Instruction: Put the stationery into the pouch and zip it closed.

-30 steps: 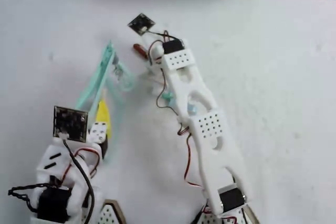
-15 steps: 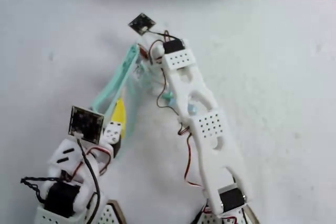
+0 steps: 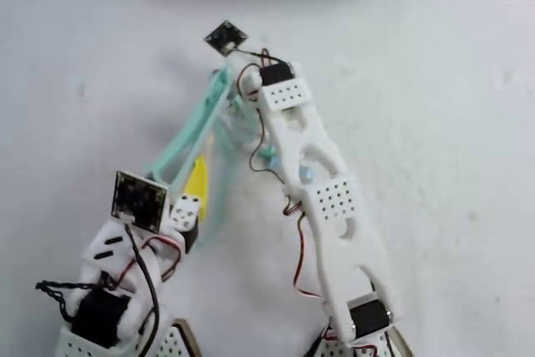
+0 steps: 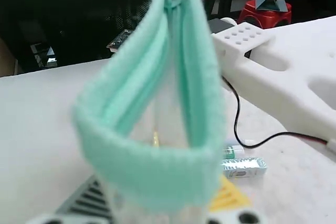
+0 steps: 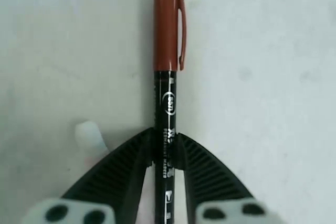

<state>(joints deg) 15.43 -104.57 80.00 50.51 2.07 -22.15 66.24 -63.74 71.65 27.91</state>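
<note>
The white worktop point(image 3: 435, 81) carried both arms. The right arm point(image 3: 334, 198) stretched from the near edge toward the middle of the far half. The left arm point(image 3: 109, 290) sat folded by the near left corner.

The mint-green pouch point(image 3: 191, 123) ran slantwise between them. Its near end was pinched in the left end effector point(image 3: 192, 190) and its far end lay just beside the right arm's tip. From the left wrist, its mouth gaped in a long loop with the zip undone.

The right end effector point(image 5: 164, 153) was pressed onto the black barrel of a red-capped marker point(image 5: 164, 93). The marker pointed straight out ahead of it, cap foremost, over bare worktop.

A small green-wrapped piece point(image 4: 243, 167) lay on the worktop beside the right arm, outside the pouch.

The step in hand looked to be feeding the marker into the pouch. To do it well, the marker's length would need to line up with the long slot of the mouth rather than across it. It should go in cap first and clear the zip edges. The left grip should stay firm so the loop does not collapse. Release would be safest once most of the barrel was inside.
</note>
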